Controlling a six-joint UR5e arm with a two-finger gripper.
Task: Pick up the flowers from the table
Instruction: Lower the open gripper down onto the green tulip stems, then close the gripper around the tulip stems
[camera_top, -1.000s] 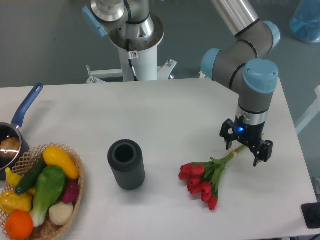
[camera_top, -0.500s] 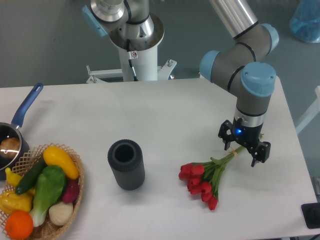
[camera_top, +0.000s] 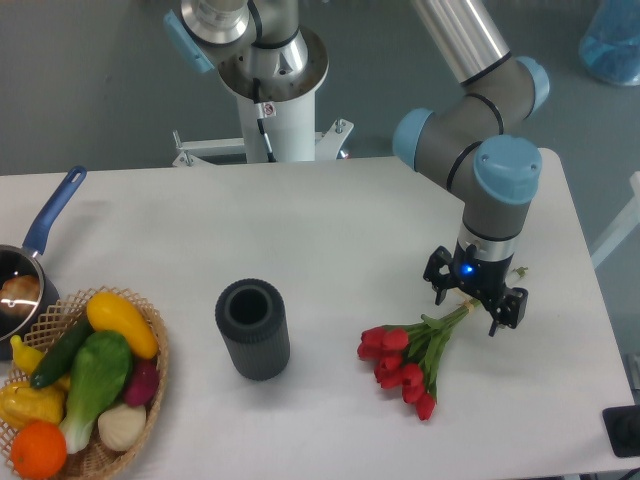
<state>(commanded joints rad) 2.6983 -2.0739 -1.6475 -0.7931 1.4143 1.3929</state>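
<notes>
On the right half of the table (camera_top: 330, 225) I see the flowers (camera_top: 412, 355) lying flat, red heads toward the near edge and the tied pale stems angling up and to the right. My gripper (camera_top: 474, 302) points straight down over those stem ends, its two fingers spread apart on either side of them; the fingertips are not touching the stems, but from this angle I cannot tell whether they touch the tabletop. Left of the bunch, well apart from it, a dark cylinder (camera_top: 253, 328) stands upright. At the near left corner sits a wicker basket (camera_top: 140, 425) of vegetables, with a blue-handled pan (camera_top: 35, 255) just behind it.
</notes>
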